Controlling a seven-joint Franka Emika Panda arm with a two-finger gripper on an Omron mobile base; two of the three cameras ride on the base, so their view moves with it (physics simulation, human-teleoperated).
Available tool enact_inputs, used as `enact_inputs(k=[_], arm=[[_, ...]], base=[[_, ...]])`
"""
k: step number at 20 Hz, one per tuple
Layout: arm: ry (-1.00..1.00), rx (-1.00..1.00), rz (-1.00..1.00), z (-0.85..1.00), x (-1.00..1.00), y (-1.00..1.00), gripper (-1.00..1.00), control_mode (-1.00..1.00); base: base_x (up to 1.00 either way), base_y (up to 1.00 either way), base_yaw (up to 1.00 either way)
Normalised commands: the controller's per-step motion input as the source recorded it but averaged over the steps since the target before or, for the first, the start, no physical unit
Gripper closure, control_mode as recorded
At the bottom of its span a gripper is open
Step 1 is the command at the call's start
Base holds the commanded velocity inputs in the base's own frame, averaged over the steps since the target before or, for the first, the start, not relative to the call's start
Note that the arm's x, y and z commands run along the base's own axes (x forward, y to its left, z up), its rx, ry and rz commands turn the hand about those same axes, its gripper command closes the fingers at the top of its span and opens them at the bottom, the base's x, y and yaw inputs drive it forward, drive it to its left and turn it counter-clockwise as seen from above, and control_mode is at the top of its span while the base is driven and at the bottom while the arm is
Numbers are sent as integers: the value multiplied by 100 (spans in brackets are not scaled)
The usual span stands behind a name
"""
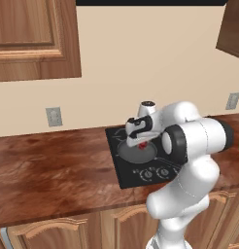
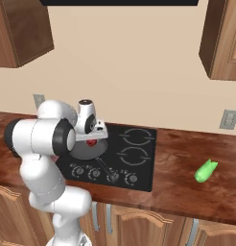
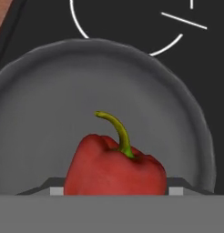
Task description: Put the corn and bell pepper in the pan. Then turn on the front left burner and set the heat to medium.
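1. Hanging over the pan [image 1: 137, 151], the gripper [image 1: 142, 144] has the bell pepper [image 3: 114, 169] pinched between its two fingers, one tip on each side of the red body.
2. The hand view looks down on the pepper's curved green-yellow stem and on the grey floor of the pan behind it; whether the pepper touches that floor cannot be told.
3. The pan sits on the cooktop [image 2: 139, 158] at its front left corner, its thin black handle [image 2: 105, 169] reaching toward the front edge, near the row of knobs [image 2: 94, 173].
4. The corn [image 2: 205, 170] lies on the wooden counter [image 2: 182, 185] well to the right of the cooktop, toward the counter's front edge, apart from everything else.
5. In the left base view the corn shows as a green sliver at the right edge.
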Motion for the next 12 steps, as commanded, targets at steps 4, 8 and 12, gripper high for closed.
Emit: enact_inputs(k=[4,8,12], arm=[[1,0,0,-34,1,4,100,-100],[0,0,0,-29,1,0,100,-100],[0,0,0,-1,0,1,-100,-100]], base=[[0,0,0],[0,0,0],[0,0,0]])
